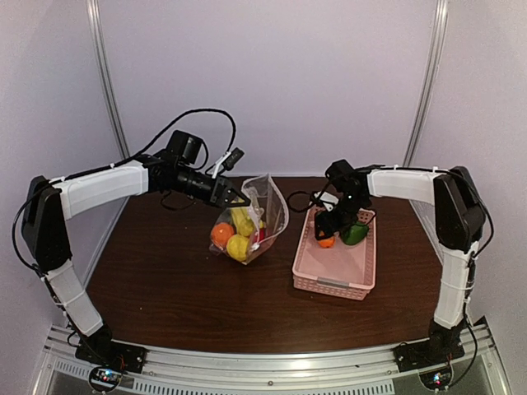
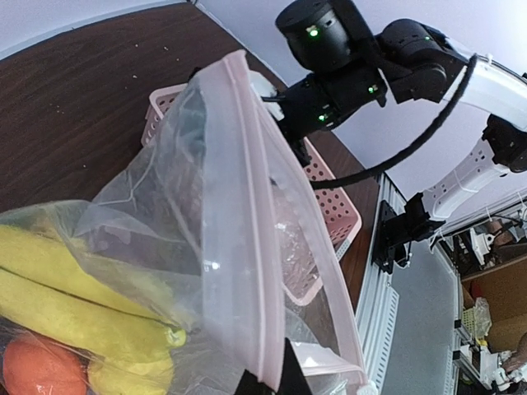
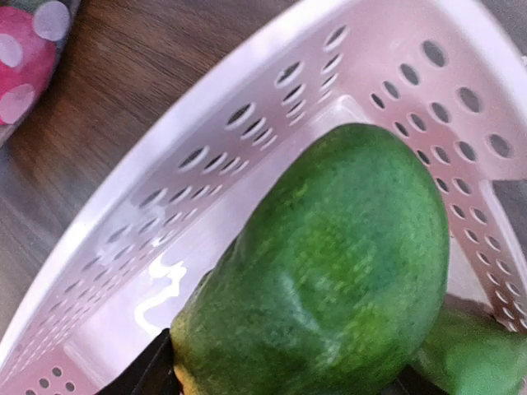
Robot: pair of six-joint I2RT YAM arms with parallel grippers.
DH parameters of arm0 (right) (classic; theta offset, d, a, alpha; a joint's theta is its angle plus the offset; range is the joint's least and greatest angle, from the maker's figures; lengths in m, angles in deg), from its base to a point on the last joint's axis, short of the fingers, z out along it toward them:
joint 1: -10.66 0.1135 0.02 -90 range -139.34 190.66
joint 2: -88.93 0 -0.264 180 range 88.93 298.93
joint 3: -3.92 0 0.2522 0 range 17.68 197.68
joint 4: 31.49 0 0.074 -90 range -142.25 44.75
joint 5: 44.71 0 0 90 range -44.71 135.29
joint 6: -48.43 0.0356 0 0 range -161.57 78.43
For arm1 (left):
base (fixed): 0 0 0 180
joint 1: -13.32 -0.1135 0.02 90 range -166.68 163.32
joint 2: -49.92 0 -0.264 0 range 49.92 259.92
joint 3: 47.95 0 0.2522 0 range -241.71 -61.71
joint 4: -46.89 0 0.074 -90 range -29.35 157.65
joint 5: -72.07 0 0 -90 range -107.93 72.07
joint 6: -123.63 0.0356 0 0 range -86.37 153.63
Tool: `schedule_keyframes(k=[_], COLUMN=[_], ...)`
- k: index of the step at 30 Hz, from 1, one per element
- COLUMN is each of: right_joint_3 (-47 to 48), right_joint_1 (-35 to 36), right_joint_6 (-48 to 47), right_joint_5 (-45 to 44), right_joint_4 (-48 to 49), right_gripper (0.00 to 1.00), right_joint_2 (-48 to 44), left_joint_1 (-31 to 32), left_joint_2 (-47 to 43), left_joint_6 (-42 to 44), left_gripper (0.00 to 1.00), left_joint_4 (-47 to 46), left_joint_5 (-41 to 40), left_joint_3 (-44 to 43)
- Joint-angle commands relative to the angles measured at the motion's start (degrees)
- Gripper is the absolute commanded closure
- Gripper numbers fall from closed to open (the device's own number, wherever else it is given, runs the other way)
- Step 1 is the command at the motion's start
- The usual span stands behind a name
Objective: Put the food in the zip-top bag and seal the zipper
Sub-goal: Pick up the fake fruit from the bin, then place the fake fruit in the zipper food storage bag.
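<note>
Plastic, clear and crinkly, the zip-top bag (image 1: pixel 268 206) hangs mouth-up with its long axis near upright. Its pinkish zipper (image 2: pixel 247 206) strip is pinched by the left gripper (image 1: pixel 241 198), and smooth banana (image 2: pixel 74 280) and orange (image 2: pixel 41 370) bulge below. A smooth green mango (image 3: pixel 329 263) fills the right gripper (image 1: pixel 328 230) span inside the perforated pink basket (image 1: pixel 333 285); whether it grips, I cannot tell.

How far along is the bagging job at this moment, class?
Done: banana, orange and lemon sit in the bag. In hand: the left gripper pinches the bag's mouth up and open; the right gripper is down in the basket at a green fruit, grip unclear. Left: that green fruit, a green pepper beside it, then closing the zipper, which gapes.
</note>
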Motion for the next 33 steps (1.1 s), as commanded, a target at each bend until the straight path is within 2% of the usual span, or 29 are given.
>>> schedule_keyframes(k=[1,6,10,16,19,24,28,33], right_joint_3=[-2.2,-3.11,-2.91,-0.41,-1.23,2.22,0.76,-2.92], right_joint_1=[-1.33,-1.4,-1.39,-0.21,1.49,4.0,6.13,7.81], right_joint_6=[-2.03,-5.91,-8.74,-8.85,-7.62,-3.2,-3.6,-1.01], right_joint_5=[0.47,8.3,16.06,26.73,27.24,29.8,28.88,25.29], right_joint_4=[1.31,-0.35,0.65,4.59,9.46,12.68,13.45,19.76], right_gripper=[0.52,0.56,0.56,0.54,0.54,0.54,0.54,0.54], right_joint_2=[-9.87,-17.35,-23.8,-29.36,-30.84,-27.33,-25.64,-25.05], left_joint_1=[-0.09,-0.04,0.6,3.67,4.2,4.3,5.11,5.85], left_joint_2=[0.93,1.1,1.36,1.25,1.74,2.16,1.32,0.87], left_joint_6=[1.72,0.93,-1.88,-7.5,-10.8,-14.0,-15.79,-16.23], left_gripper=[1.0,1.0,1.0,1.0,1.0,1.0,1.0,1.0], left_joint_4=[3.38,6.65,6.56,0.24,-3.32,-6.55,-9.13,-9.25], left_joint_5=[-2.24,-5.37,-7.16,-9.13,-9.07,-9.42,-8.84,-7.32], left_joint_3=[-4.97,-8.81,-7.74,-5.3,-5.71,-7.25,-7.02,-7.36])
